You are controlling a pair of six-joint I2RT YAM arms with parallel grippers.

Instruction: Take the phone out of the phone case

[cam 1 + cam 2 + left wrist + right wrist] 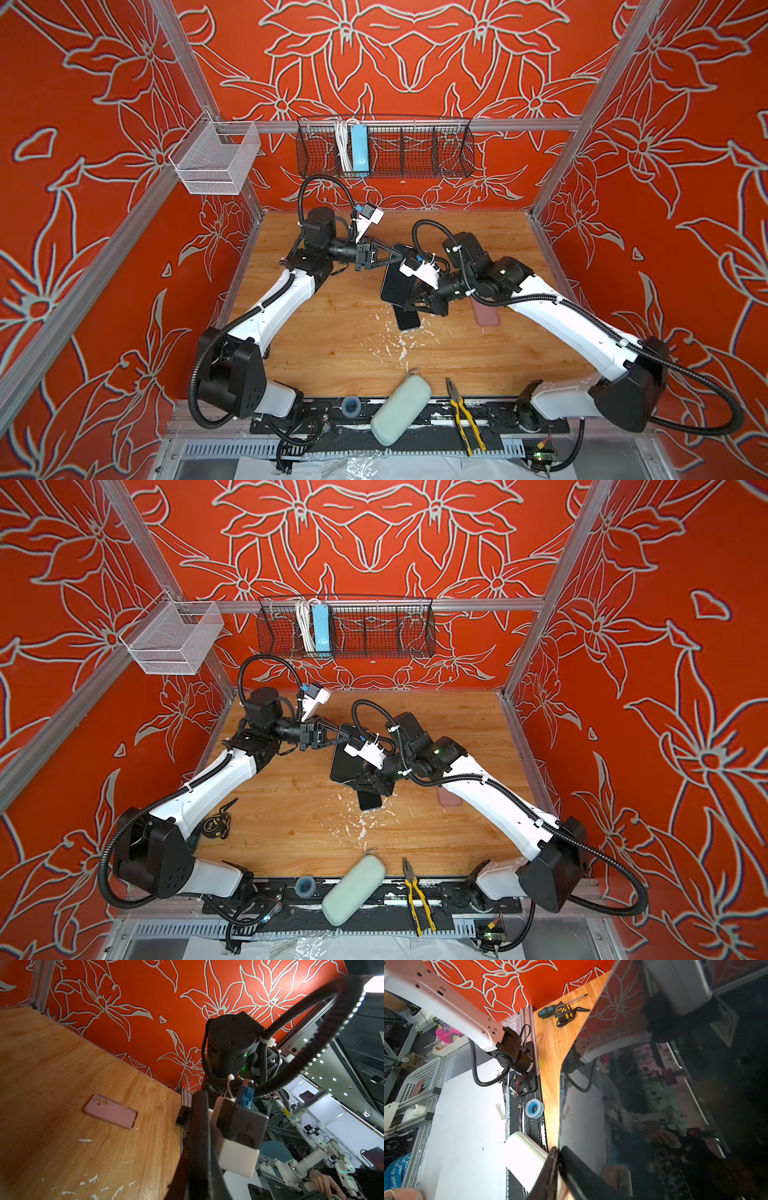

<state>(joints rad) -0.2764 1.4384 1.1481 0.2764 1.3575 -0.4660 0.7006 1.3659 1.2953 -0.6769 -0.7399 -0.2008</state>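
Both grippers hold a black phone [395, 284] [345, 764] tilted above the wooden table. My left gripper [397, 254] [343, 734] is shut on its far end, where the left wrist view shows the phone [200, 1122] edge-on. The right gripper [407, 303] [359, 781] [557, 1150] pinches its near corner, and the glossy screen [654, 1105] fills the right wrist view. A pink phone case [487, 318] [449, 799] [111, 1113] lies empty on the table, partly under my right arm. Beneath the held phone a flat black slab [408, 321] [370, 801] lies on the table; phone or case, I cannot tell.
A pale green pouch [401, 409], yellow pliers [465, 415] and a tape roll [350, 405] lie along the front edge. A tape measure [216, 823] [562, 1013] and a screwdriver [550, 1009] lie front left. A black wire basket [384, 147] and a white mesh basket [216, 160] hang on the walls.
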